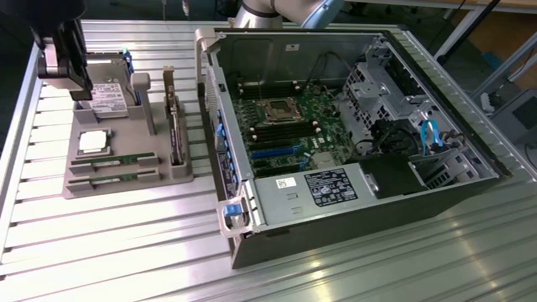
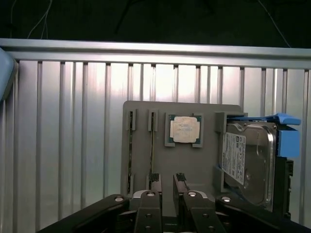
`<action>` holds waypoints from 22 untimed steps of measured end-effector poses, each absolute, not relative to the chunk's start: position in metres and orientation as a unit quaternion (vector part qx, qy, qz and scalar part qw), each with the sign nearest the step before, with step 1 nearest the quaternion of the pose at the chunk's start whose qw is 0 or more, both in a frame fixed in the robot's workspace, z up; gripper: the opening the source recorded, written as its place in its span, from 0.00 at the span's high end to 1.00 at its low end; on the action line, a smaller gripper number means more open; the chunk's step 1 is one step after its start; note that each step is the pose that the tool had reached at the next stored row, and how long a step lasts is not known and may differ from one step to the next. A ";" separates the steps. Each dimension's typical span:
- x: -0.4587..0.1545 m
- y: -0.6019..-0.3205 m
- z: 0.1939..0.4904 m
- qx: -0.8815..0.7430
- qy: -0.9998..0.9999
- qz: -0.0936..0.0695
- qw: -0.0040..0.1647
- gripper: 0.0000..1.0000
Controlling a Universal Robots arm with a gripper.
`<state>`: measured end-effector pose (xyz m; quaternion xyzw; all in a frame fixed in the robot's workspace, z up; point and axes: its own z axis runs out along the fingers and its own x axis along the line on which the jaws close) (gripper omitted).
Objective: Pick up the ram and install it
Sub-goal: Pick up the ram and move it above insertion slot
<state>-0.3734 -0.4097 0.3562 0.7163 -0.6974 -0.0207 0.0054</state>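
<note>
— Where do we find the ram?

— We see one ram stick (image 1: 114, 163) and a second ram stick (image 1: 109, 181), side by side, each seated in its own slot of the grey holder tray (image 1: 130, 143). They are at the tray's end that lies lowest in the exterior view.

— What else does that tray carry?

— A square processor chip (image 1: 92, 141) sits in a recess near the middle. A hard drive (image 1: 109, 97) with blue rails stands on edge at the other end. A dark expansion card (image 1: 176, 135) stands upright in a slot along the side toward the computer case (image 1: 277, 53).

— And what do we see in the case?

— It lies open on the slatted table (image 1: 126, 251), to the exterior view's right of the tray. Inside we see the motherboard (image 1: 293, 126) and a labelled power supply (image 1: 327, 189).

— How do we find the gripper?

— The gripper (image 2: 167, 182) hangs above the tray's hard-drive end. Its fingers (image 2: 154, 183) are spread with nothing between them.
</note>
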 end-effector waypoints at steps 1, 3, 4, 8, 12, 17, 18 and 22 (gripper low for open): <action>-0.373 -0.410 0.355 0.716 -0.697 -0.021 0.005 0.76; -0.373 -0.410 0.351 0.716 -0.697 -0.021 0.005 0.76; -0.373 -0.410 0.348 0.716 -0.697 -0.021 0.005 0.76; -0.373 -0.410 0.341 0.716 -0.697 -0.021 0.006 0.76; -0.373 -0.410 0.331 0.716 -0.697 -0.021 0.005 0.76; -0.373 -0.410 0.317 0.716 -0.697 -0.021 0.005 0.76; -0.373 -0.410 0.312 0.716 -0.697 -0.021 0.005 0.76; -0.373 -0.410 0.302 0.716 -0.697 -0.021 0.006 0.76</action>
